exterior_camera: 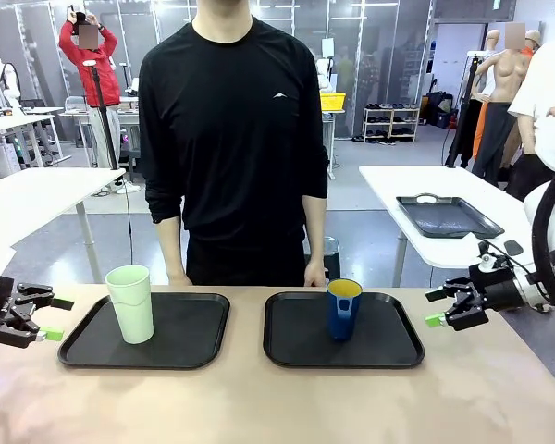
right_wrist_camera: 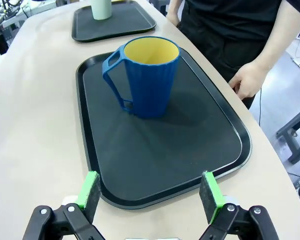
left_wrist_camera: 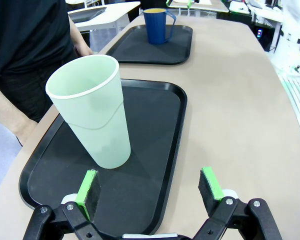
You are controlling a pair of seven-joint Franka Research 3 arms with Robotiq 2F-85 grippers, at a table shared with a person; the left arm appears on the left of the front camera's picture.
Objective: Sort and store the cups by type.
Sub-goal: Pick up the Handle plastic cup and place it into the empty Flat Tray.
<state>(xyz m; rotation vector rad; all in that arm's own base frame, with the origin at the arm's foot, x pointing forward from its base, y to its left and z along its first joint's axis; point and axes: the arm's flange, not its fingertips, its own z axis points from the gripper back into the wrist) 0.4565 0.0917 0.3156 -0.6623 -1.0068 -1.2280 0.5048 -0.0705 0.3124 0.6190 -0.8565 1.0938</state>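
Cups, two, one per tray, on the tan table (exterior_camera: pixel 277 407) shared with a person standing at its far side.

Item 1: mint-green tumbler (exterior_camera: pixel 131 302), tall, no handle, upright on the left black tray (exterior_camera: pixel 194 344). Looks like thin plastic, so probably light, a little springy and easy to tip. The smooth tapered wall may slip; a hold across the body below the rim, with modest squeeze, seems safest.

Item 2: dark blue mug (exterior_camera: pixel 343 309), yellow inside, shorter, upright on the right black tray (exterior_camera: pixel 388 350). The ribbed wall and stouter build suggest it is stiffer and heavier (material not certain). The handle loop faces to one side in the right wrist view; gripping across the body, clear of the handle, looks simpler than pinching the loop.

Left hand (exterior_camera: pixel 35 316): empty, jaws spread wide, hovering off the left tray's outer end, pointed toward the tumbler.

Right hand (exterior_camera: pixel 451 308): empty, jaws spread wide, hovering off the right tray's outer end, facing the mug.

Neither cup is touched.
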